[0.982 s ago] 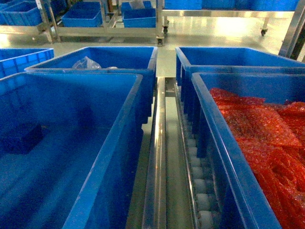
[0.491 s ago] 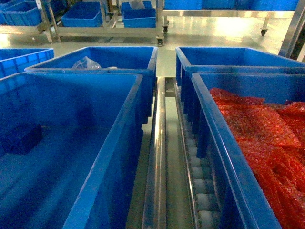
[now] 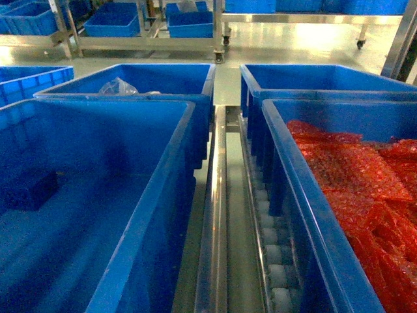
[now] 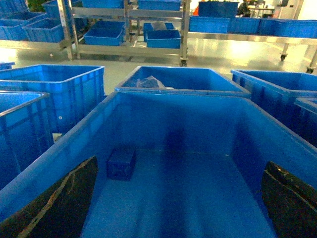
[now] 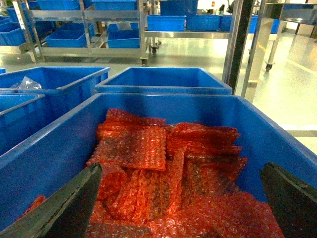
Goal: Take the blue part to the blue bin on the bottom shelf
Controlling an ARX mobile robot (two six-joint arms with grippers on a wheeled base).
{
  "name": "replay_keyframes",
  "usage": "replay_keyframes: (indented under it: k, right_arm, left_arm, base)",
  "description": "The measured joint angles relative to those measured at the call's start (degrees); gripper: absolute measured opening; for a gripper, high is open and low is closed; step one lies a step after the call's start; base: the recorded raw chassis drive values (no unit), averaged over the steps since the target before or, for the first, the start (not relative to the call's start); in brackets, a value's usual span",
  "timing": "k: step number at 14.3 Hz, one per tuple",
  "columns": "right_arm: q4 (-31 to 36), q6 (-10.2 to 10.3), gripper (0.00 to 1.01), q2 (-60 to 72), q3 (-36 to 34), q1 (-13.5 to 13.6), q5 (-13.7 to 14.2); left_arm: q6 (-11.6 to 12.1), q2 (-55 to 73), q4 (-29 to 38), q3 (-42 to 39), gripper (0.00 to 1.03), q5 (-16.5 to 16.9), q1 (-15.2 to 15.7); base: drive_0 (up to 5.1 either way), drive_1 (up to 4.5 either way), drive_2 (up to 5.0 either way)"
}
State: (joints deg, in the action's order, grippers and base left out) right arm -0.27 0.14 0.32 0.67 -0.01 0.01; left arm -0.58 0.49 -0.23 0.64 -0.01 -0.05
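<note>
The blue part (image 4: 121, 163), a small dark blue box, lies on the floor of a large blue bin (image 4: 74, 144) near its left wall. It also shows low on the left in the head view as the blue part (image 3: 29, 189). My left gripper (image 4: 181, 161) hangs open above this bin, its dark fingers (image 4: 64, 203) wide apart and holding nothing, with the part ahead and to the left. My right gripper (image 5: 182, 166) is open over a bin of red bubble wrap (image 5: 148, 148). I cannot tell which level is the bottom shelf.
A steel rail (image 3: 215, 215) and white roller track (image 3: 273, 261) run between the two near bins. More blue bins (image 3: 150, 81) stand behind, one holding a clear bag (image 3: 117, 86). Across the floor, a steel rack (image 3: 150, 42) carries blue bins low down.
</note>
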Motion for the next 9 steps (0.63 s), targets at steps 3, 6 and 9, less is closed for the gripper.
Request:
replay_keyframes:
  k: [3,6,9]
  right_arm:
    - [0.0,0.0,0.98,0.0,0.0,0.0,0.0]
    - [0.0,0.0,0.98,0.0,0.0,0.0,0.0]
    - [0.0,0.0,0.98,0.0,0.0,0.0,0.0]
  left_arm:
    - [0.0,0.0,0.0,0.0,0.98,0.0,0.0]
    - [0.0,0.0,0.0,0.0,0.98,0.0,0.0]
    - [0.0,0.0,0.0,0.0,0.98,0.0,0.0]
  base:
    - [0.0,0.0,0.0]
    - [0.0,0.0,0.0]
    - [0.0,0.0,0.0]
